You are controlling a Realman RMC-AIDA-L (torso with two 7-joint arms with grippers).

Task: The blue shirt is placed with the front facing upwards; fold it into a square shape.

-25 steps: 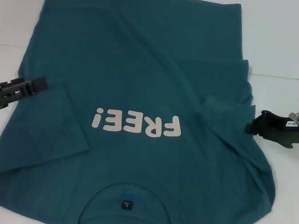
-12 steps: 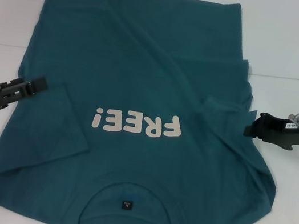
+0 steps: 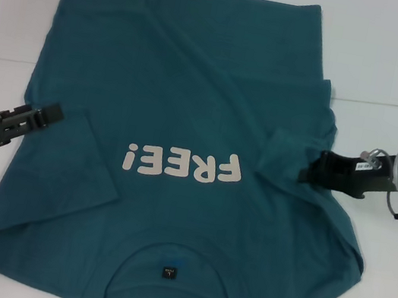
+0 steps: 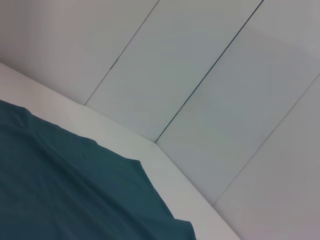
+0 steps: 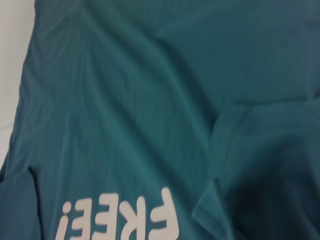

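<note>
Right gripper (image 3: 310,155), grip state unclear, sits over the blue shirt (image 3: 186,93) at 3 o'clock; it should pinch the folded-in sleeve edge cleanly

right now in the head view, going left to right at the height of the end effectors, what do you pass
left end effector → folded-in left sleeve of the blue shirt → FREE! lettering → folded-in right sleeve → right end effector

Left claw (image 3: 55,110) reaches in low from the surface's left edge; right claw (image 3: 312,155) stretches inward from the right.
</note>
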